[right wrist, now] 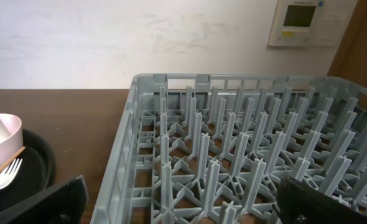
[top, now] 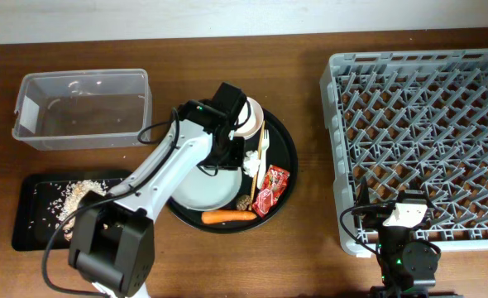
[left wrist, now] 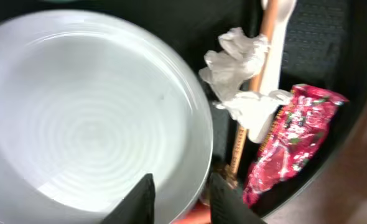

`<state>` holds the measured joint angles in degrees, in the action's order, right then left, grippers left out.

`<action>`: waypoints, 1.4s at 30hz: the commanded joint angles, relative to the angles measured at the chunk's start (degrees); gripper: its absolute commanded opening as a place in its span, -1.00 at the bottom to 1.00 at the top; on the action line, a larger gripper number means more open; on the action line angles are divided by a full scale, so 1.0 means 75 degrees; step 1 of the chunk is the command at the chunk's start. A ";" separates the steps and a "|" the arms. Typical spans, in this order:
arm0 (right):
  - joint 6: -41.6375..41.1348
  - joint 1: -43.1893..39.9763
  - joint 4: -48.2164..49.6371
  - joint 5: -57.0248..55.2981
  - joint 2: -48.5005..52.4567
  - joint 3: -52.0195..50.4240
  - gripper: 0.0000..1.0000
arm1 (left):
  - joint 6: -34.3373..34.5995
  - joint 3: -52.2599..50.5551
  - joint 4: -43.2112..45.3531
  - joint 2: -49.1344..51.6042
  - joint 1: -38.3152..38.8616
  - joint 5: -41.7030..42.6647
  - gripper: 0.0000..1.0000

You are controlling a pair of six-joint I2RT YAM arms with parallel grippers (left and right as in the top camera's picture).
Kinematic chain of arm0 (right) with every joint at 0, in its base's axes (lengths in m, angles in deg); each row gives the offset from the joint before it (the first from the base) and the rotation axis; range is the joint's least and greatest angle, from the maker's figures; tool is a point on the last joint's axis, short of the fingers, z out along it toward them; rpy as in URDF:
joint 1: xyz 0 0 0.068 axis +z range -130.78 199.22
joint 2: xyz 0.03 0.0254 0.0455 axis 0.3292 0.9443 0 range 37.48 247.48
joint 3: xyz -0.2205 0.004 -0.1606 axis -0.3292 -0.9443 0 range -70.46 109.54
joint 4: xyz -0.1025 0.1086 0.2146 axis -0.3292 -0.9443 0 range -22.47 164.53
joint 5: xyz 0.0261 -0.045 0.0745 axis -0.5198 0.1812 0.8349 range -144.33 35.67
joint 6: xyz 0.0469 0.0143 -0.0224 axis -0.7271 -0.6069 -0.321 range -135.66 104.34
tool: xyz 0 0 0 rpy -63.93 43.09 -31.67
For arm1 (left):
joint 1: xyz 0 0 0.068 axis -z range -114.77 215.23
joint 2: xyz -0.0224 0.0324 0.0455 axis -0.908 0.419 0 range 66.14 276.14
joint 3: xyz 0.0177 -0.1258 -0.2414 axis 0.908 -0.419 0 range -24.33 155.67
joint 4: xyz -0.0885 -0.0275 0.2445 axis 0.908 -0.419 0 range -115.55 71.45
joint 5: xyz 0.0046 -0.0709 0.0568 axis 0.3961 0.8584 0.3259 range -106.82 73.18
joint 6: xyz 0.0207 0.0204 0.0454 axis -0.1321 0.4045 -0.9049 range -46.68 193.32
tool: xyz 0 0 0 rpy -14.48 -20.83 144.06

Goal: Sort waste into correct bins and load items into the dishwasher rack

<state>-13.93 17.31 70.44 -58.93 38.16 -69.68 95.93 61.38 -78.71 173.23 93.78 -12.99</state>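
Rack [top: 422, 141] of grey plastic, square and studded with upright pegs, fills the table's right side. The right gripper [right wrist: 180, 186] sits at its near edge, fingers spread wide and holding nothing.

At the far left stands the clear tub [top: 29, 108]. In front of it lies the shallow black tray [top: 29, 228], strewn with beige rice scraps [top: 74, 197].

The round black tray [top: 289, 165] sits between the bins and the rack. On it the pale grey plate [left wrist: 90, 124] looks smooth and bare. The left gripper [left wrist: 180, 196] straddles its rim, fingers partly apart, one above the plate and one outside it.

Beside the plate lie the orange carrot [top: 227, 217], the glossy red wrapper [left wrist: 289, 143], the white utensil [left wrist: 274, 56] against the wooden chopsticks [left wrist: 236, 149], the crumpled napkin [left wrist: 236, 59] and the brown lump [top: 243, 203].
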 commanded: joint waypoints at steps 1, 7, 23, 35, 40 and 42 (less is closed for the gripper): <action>0.0023 -0.0050 -0.0023 0.0015 -0.0044 -0.0061 0.97 | -0.0050 0.0079 0.0017 0.0128 0.0044 -0.0262 -0.20; 0.0023 -0.0050 -0.0023 0.0012 -0.0044 -0.0061 0.98 | -0.0437 0.0469 -0.0612 -0.0166 0.0058 -0.0201 -0.20; 0.0023 -0.0050 -0.0023 0.0012 -0.0044 -0.0061 0.98 | -0.0603 -0.1376 0.0460 -0.0265 0.1886 -0.0099 0.01; 0.0023 -0.0050 -0.0023 0.0015 -0.0044 -0.0061 0.97 | -0.0629 -0.2512 0.1891 -0.0256 0.1888 -0.0685 0.01; 0.0023 -0.0050 -0.0023 0.0015 -0.0044 -0.0061 0.97 | -0.0624 -0.2538 0.2104 -0.0254 0.1888 -0.1131 0.01; 0.0023 -0.0050 -0.0023 0.0015 -0.0044 -0.0061 0.97 | -0.0627 -0.2538 0.2127 -0.0254 0.1886 -0.1466 0.01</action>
<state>-13.88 17.31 70.46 -58.93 38.16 -69.68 92.15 42.85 -63.04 172.25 108.19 -19.61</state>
